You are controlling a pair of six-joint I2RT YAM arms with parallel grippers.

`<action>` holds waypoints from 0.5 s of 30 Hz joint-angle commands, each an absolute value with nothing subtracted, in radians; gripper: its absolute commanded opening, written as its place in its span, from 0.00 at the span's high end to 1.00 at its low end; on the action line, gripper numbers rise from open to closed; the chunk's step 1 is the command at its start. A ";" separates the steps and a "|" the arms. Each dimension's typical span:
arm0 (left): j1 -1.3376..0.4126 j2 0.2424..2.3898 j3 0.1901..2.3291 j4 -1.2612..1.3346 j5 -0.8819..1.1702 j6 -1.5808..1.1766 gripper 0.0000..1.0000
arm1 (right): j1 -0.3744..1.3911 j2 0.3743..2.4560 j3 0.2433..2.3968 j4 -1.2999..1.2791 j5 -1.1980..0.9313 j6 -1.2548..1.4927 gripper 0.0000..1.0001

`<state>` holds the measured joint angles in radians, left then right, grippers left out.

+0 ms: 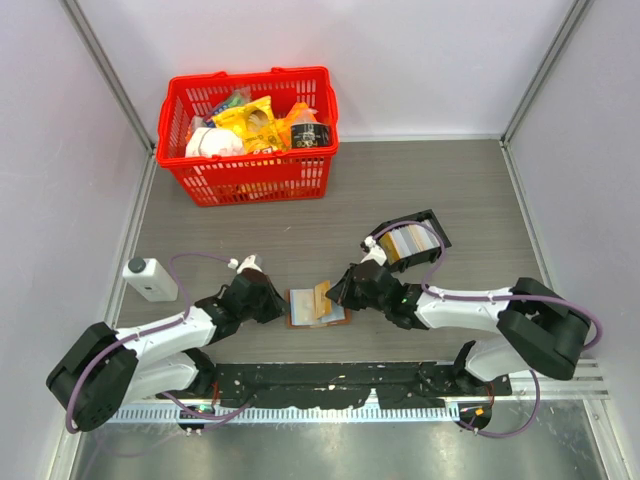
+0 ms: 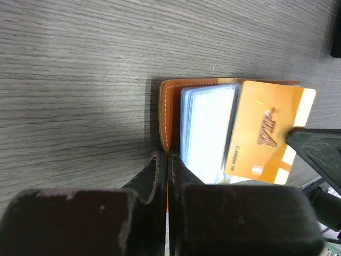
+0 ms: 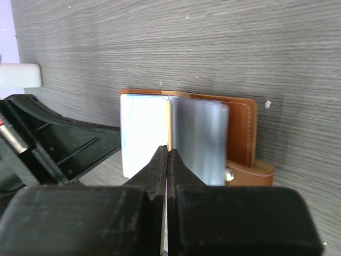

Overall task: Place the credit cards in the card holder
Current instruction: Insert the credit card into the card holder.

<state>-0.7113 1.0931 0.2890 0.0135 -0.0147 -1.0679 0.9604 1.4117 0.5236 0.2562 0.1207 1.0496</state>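
Observation:
The card holder (image 1: 312, 310) lies open on the table between the arms, brown leather with clear inner sleeves (image 2: 205, 128). My left gripper (image 1: 272, 300) is shut on its left cover edge (image 2: 167, 157). My right gripper (image 1: 338, 290) is shut on a yellow-orange credit card (image 1: 322, 296) and holds it over the open sleeves, tilted. The card shows "VIP" in the left wrist view (image 2: 261, 133). In the right wrist view it is edge-on (image 3: 169, 120) between the shut jaws (image 3: 168, 151). The holder's snap tab (image 3: 250, 173) lies to the right.
A small black open-top box tray (image 1: 428, 222) with more cards (image 1: 405, 243) stands just behind the right gripper. A red basket (image 1: 255, 178) full of groceries is at the back left. A white device (image 1: 150, 280) sits by the left wall.

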 commanded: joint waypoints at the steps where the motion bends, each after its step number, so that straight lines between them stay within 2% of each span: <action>1: -0.713 1.117 0.265 -0.049 -0.057 -1.062 1.00 | 0.956 1.309 0.546 0.219 0.181 1.023 0.99; 15: -0.713 1.132 0.273 -0.046 -0.055 -1.057 1.00 | 0.950 1.420 0.511 0.328 0.103 1.065 0.99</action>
